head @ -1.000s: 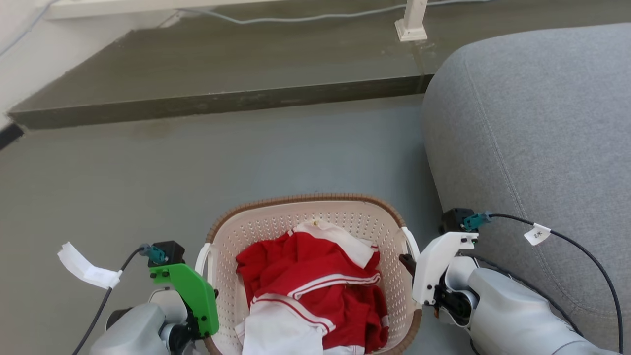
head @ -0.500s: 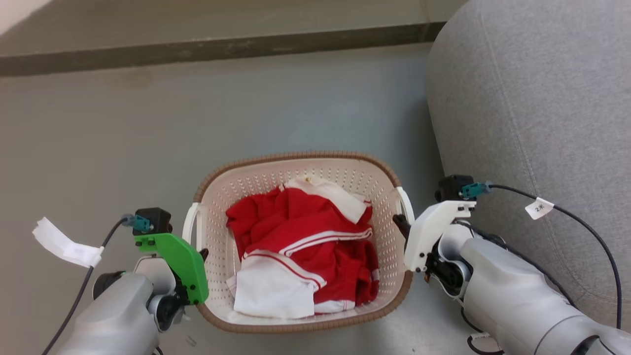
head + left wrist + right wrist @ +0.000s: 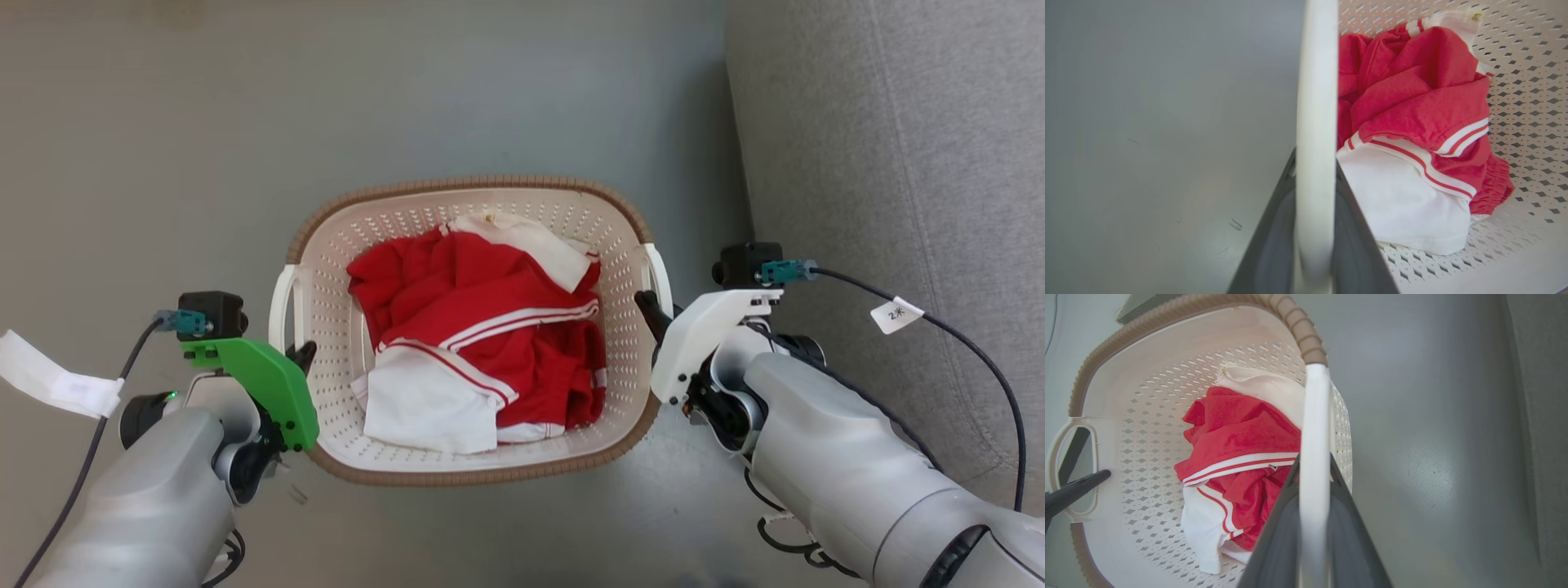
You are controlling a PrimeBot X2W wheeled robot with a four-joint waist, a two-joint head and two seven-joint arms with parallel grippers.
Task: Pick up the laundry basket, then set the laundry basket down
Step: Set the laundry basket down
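Plainly, the left gripper (image 3: 1315, 160) has its two dark fingers closed narrowly on the left handle (image 3: 1316, 81) of the laundry basket (image 3: 465, 184), one finger on each side of the white bar, which runs straight up between them in the left wrist view; the right gripper (image 3: 1314, 458) grips the right handle (image 3: 1314, 416) the same way, one finger pressed to each side of the bar; in the head view the left gripper's green wrist cover (image 3: 269, 388) sits just beside the basket's left wall and the right gripper's white wrist cover (image 3: 694, 339) just beside its right wall, with the pale forearms reaching in from the lower corners; the basket lies level between the two arms, brown rim upward, over the grey floor (image 3: 163, 163), though whether its base touches the floor I cannot tell; inside it lies a crumpled heap of red and white clothing (image 3: 482, 318), red cloth with white stripes toward the far side and a white piece nearer the robot; a grey upholstered sofa (image 3: 898, 163) stands close beside the basket on the right; a black cable with a white tag (image 3: 896, 314) trails from the right wrist across it.
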